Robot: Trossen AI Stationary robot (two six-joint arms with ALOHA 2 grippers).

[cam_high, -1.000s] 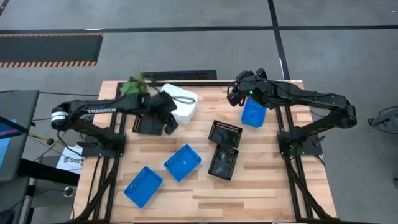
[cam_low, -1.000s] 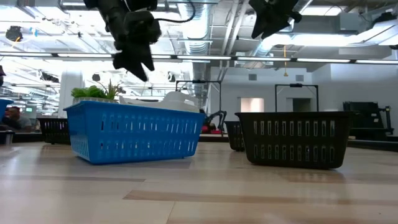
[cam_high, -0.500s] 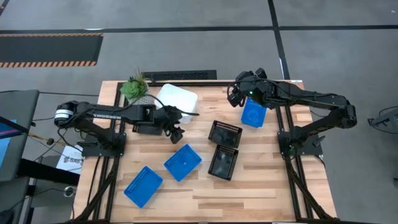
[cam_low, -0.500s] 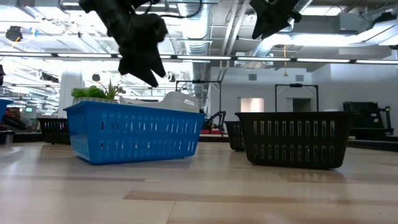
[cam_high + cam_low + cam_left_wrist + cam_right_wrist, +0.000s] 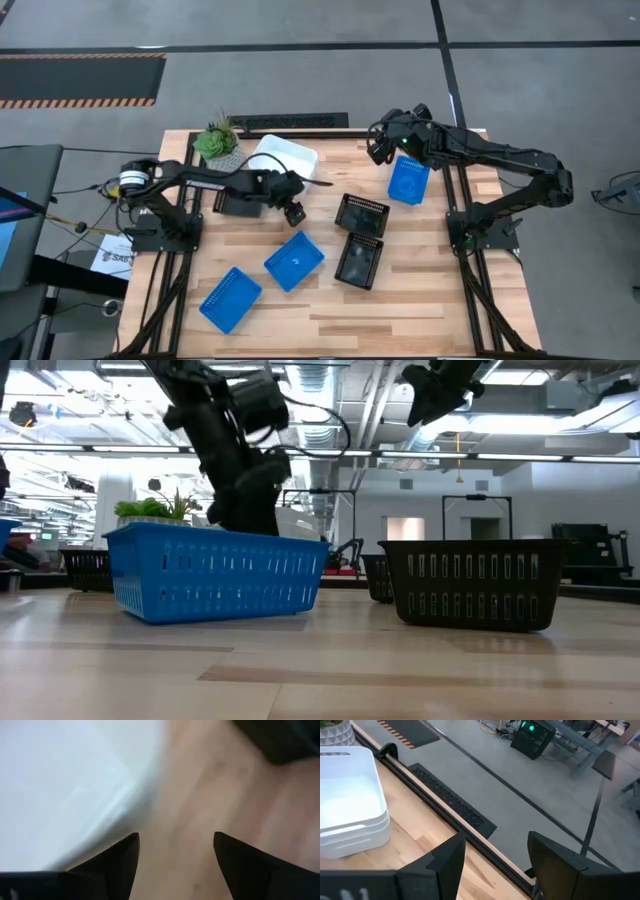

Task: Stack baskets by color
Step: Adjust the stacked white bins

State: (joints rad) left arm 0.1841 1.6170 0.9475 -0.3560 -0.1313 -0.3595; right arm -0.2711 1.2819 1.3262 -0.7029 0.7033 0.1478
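Note:
White baskets (image 5: pixel 285 160) sit nested in a stack at the table's far middle, also seen in the right wrist view as white baskets (image 5: pixel 347 805). My left gripper (image 5: pixel 294 214) hangs open, low over bare wood just near of that stack; the left wrist view shows the white wall (image 5: pixel 60 780) beside its fingers. One black basket (image 5: pixel 238 204) lies under the left arm, and two more black baskets (image 5: pixel 361 214) (image 5: pixel 358 260) lie mid-table. Blue baskets (image 5: pixel 294 261) (image 5: pixel 230 298) (image 5: pixel 408 180) lie apart. My right gripper (image 5: pixel 377 152) waits open, high at the far right.
A small green potted plant (image 5: pixel 216 143) stands at the far left corner, beside the white stack. In the low view the blue basket (image 5: pixel 215 572) and a black basket (image 5: pixel 470 582) stand nearest the camera. Bare wood lies along the table's near right part (image 5: pixel 420 310).
My left gripper has sunk from above the white stack and gone toward the table's middle, tipping more steeply downward; in the low view it now stands behind the blue basket's rim. It has stayed open. No basket has moved.

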